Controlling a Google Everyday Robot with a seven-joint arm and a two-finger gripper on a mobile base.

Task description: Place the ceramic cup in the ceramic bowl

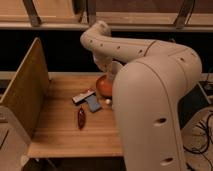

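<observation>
The orange-red ceramic bowl stands on the wooden table at its right side, partly covered by my arm. My gripper hangs high above the table, at the end of the white arm that curves down from the top. The ceramic cup shows at my gripper, above the bowl, partly covered by my arm.
A blue-grey flat block, a dark and white object and a dark red pepper-like object lie left of the bowl, and a tiny white ball just in front of it. A wooden panel stands at the table's left edge. My white body fills the right foreground.
</observation>
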